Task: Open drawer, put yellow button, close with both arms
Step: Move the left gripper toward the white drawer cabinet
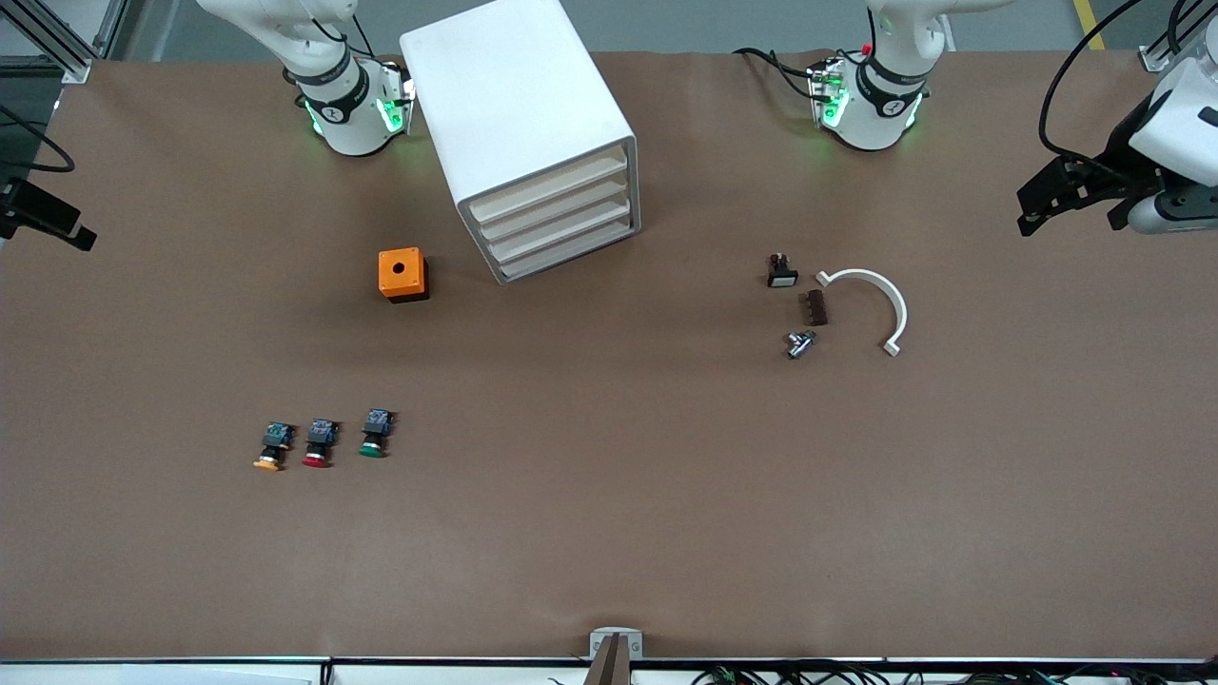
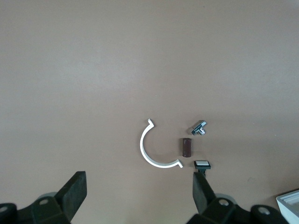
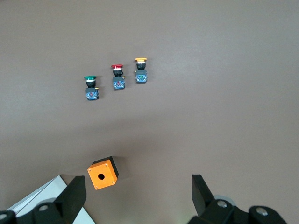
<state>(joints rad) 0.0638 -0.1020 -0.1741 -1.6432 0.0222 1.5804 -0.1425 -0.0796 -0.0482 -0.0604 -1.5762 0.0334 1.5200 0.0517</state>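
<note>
On the brown desk (image 1: 609,533) I count one white cabinet (image 1: 519,105), standing at the edge where the arms are mounted, between the two bases and closer to the right arm's. It has three alike drawers, all shut; the drawer (image 1: 547,186) I need is the topmost. Just beside the cabinet, toward the right arm's end of the desk, sits one orange box (image 1: 402,274) with a round hole in its top.

I count three push buttons in a short row, nearer to the front camera than the orange box: the yellow button (image 1: 272,447) closest to the right arm's end, then the red button (image 1: 319,444), then the green button (image 1: 375,434). They lie close together without touching.

Toward the left arm's end I count four small parts: one white half-ring clamp (image 1: 875,304), one dark brown block (image 1: 816,307), one small metal fitting (image 1: 799,343) and one black switch with a white face (image 1: 781,271).

The right end effector (image 3: 138,193) hangs empty with its fingers spread wide, over the desk near the orange box; the yellow button lies well apart from it. The left end effector (image 2: 140,191) is likewise wide open and empty, at the left arm's end of the desk near the four small parts, well apart from the drawer.
</note>
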